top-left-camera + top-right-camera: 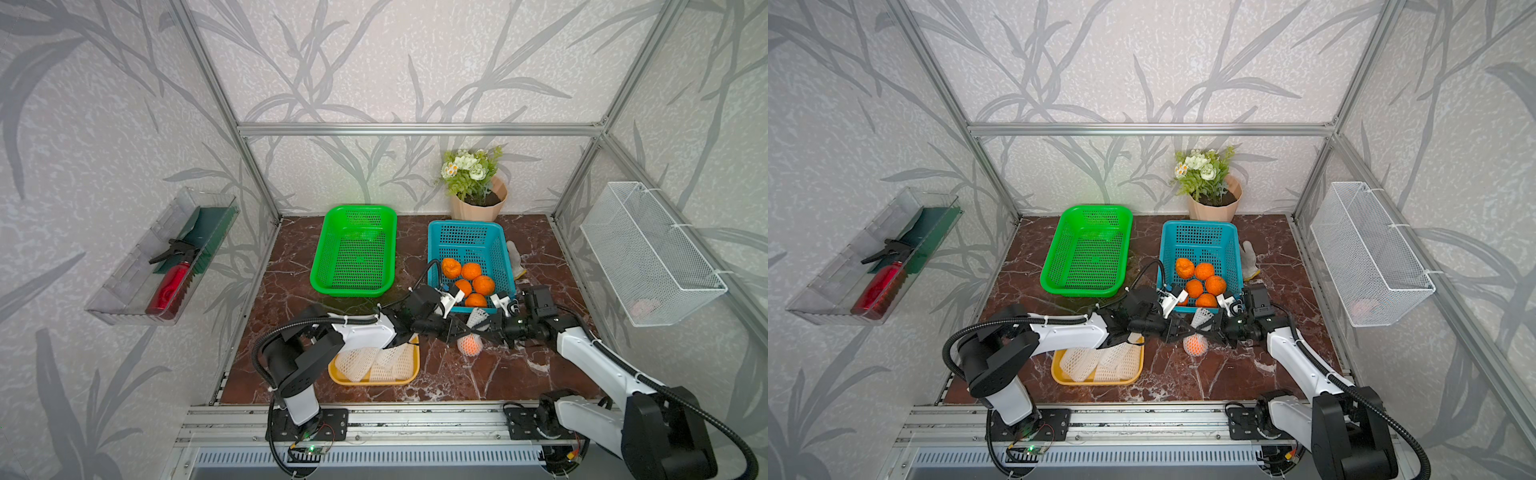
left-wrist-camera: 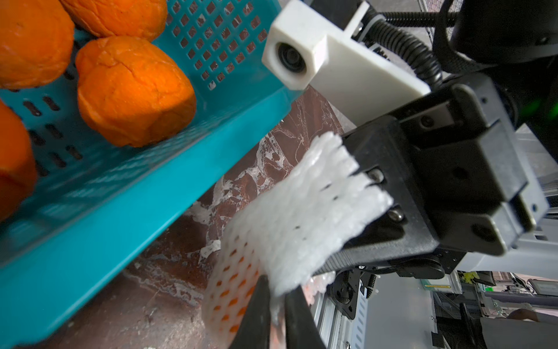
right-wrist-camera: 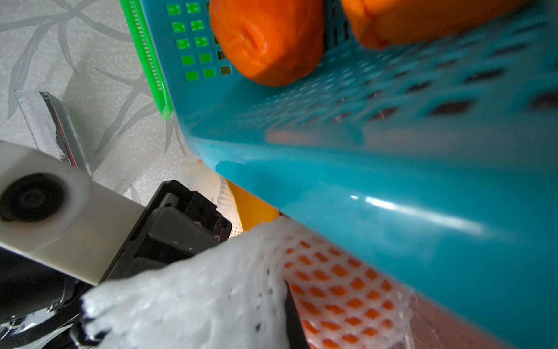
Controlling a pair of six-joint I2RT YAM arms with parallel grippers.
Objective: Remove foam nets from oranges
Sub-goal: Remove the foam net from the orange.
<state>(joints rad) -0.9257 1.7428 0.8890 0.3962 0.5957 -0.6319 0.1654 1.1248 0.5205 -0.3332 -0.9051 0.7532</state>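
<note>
One orange (image 1: 469, 345) still sits in its off-white foam net (image 1: 478, 318) on the marble top, just in front of the blue basket (image 1: 465, 226). My two grippers meet over it. The left gripper (image 1: 459, 332) is shut on the net close to the fruit, and foam shows between its fingertips (image 2: 259, 314) in the left wrist view. The right gripper (image 1: 486, 330) is shut on the net's loose upper part (image 2: 332, 187). Several bare oranges (image 1: 471, 271) lie in the blue basket. Several empty foam nets (image 1: 357, 363) lie on the yellow tray (image 1: 374, 383), partly hidden under my left arm.
A green basket (image 1: 357, 209) stands at the back left and holds nothing. A flower pot (image 1: 478, 208) stands behind the blue basket, and a glove (image 1: 515, 257) lies to its right. A white wire basket (image 1: 648, 249) hangs on the right wall, a clear tray with a red bottle (image 1: 170, 286) on the left wall.
</note>
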